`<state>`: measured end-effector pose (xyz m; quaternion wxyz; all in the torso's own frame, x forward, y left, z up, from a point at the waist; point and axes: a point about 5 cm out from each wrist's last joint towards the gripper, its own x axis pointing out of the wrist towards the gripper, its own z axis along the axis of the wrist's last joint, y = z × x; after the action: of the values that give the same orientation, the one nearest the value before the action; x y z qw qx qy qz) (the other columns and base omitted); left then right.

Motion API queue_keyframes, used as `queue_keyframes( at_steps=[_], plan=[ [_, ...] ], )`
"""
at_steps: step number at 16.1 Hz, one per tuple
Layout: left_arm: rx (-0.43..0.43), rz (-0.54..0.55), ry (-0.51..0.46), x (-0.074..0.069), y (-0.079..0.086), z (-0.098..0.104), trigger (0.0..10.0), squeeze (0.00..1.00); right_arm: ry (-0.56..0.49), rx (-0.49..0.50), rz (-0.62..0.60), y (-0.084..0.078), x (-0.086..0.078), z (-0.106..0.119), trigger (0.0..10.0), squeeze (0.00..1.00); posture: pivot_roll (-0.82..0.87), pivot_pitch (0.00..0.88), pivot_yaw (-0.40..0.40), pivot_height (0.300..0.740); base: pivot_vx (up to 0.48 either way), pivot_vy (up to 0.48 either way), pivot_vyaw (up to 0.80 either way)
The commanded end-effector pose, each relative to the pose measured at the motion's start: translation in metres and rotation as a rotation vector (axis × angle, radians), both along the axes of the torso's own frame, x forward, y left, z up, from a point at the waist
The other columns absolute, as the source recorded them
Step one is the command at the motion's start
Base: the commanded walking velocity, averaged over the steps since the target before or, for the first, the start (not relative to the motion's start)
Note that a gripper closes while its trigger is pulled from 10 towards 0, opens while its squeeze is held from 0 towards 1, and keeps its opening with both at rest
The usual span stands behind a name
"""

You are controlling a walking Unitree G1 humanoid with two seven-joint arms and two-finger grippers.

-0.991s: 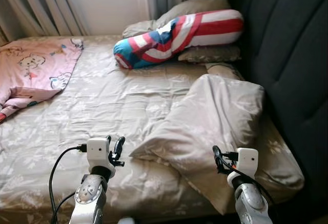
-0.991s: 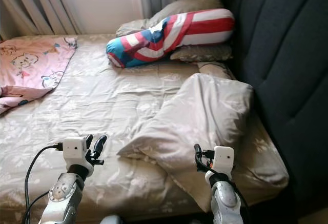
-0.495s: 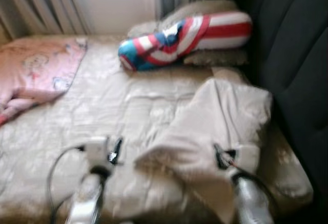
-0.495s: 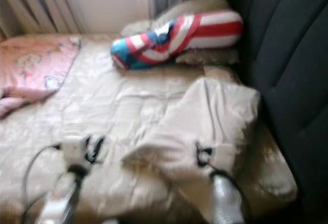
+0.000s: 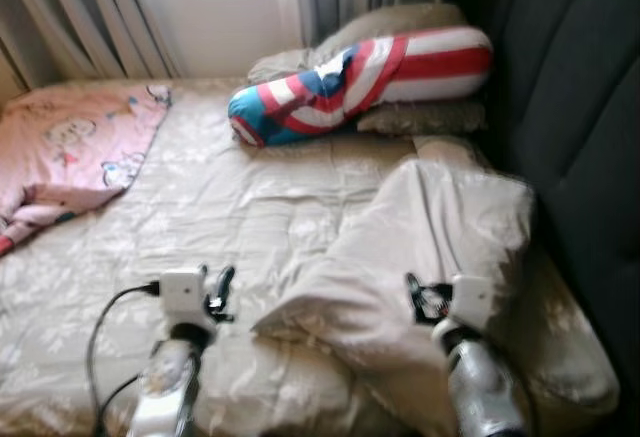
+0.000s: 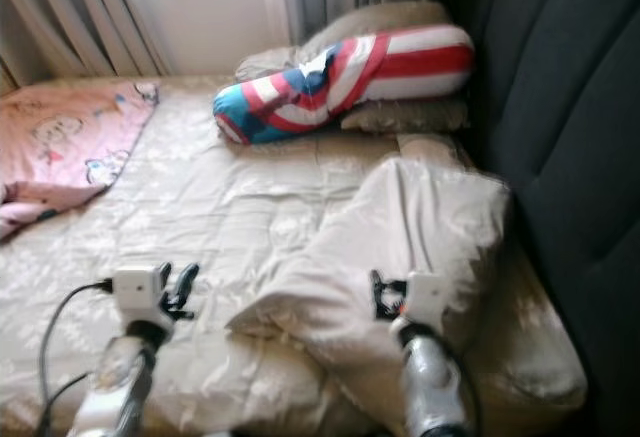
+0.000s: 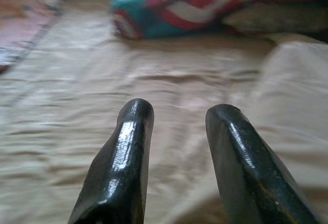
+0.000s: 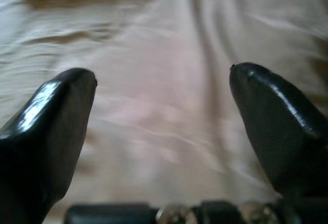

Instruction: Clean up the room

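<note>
A beige pillow (image 5: 420, 247) lies askew on the near right of the bed (image 5: 230, 207), its corner pointing toward the bed's middle. My right gripper (image 5: 418, 297) hovers over the pillow's near part, open, with pillow fabric (image 8: 169, 106) between and beyond its fingers. My left gripper (image 5: 222, 287) hangs open over the bedsheet left of the pillow's corner, holding nothing. A red, white and blue bolster (image 5: 360, 77) rests at the head of the bed on beige pillows (image 5: 420, 117). A pink cartoon blanket (image 5: 70, 152) lies crumpled at the far left.
A dark padded headboard (image 5: 570, 107) runs along the right side. Curtains (image 5: 70, 17) and a bright window stand behind the bed. A black cable (image 5: 105, 327) trails from my left wrist.
The camera has shifted and blurred, bringing the bed slightly nearer. My right gripper now sits further over the pillow; my left gripper stays over the sheet.
</note>
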<state>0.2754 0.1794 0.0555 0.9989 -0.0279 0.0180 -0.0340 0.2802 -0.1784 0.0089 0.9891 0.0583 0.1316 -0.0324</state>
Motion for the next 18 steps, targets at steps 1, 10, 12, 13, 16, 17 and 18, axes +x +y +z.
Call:
queue_keyframes(
  at_steps=[1, 10, 12, 13, 16, 17, 18],
  plan=[
    [0.008, -0.005, 0.001, 0.0, 0.001, 0.001, 10.0, 0.0, 0.065, -0.005, -0.02, -0.003, -0.002, -0.007, 10.0, 0.0, -0.07, 0.0, 0.009, 0.655, 0.0, 0.0, 0.0],
    [0.038, -0.008, 0.006, -0.006, 0.013, 0.006, 10.0, 0.0, 0.187, 0.121, -0.134, -0.017, 0.022, -0.001, 10.0, 1.0, -0.04, 0.053, 0.046, 0.655, 0.0, 0.0, 0.0],
    [0.047, -0.02, 0.003, -0.007, 0.012, 0.009, 10.0, 0.0, 0.213, 0.168, -0.102, -0.011, 0.023, -0.003, 10.0, 1.0, -0.02, 0.063, 0.055, 0.655, 0.0, 0.0, 0.0],
    [0.052, -0.027, -0.003, -0.007, 0.012, 0.012, 10.0, 0.0, 0.214, 0.155, -0.109, -0.012, 0.022, -0.003, 10.0, 1.0, -0.01, 0.069, 0.058, 0.655, 0.0, 0.0, 0.0],
    [0.052, -0.035, 0.003, -0.01, 0.012, 0.011, 10.0, 0.0, 0.233, 0.146, -0.138, -0.017, 0.02, -0.006, 10.0, 0.0, -0.01, 0.091, 0.066, 0.655, 0.0, 0.0, 0.0],
    [0.052, -0.039, 0.007, -0.011, 0.01, 0.012, 10.0, 0.0, 0.243, 0.144, -0.145, -0.019, 0.018, -0.007, 10.0, 0.0, -0.01, 0.106, 0.066, 0.655, 0.0, 0.0, 0.0],
    [0.052, -0.04, 0.006, -0.012, 0.01, 0.013, 10.0, 0.0, 0.247, 0.143, -0.148, -0.02, 0.017, -0.008, 10.0, 0.0, 0.0, 0.12, 0.065, 0.655, 0.0, 0.0, 0.0]
  ],
)
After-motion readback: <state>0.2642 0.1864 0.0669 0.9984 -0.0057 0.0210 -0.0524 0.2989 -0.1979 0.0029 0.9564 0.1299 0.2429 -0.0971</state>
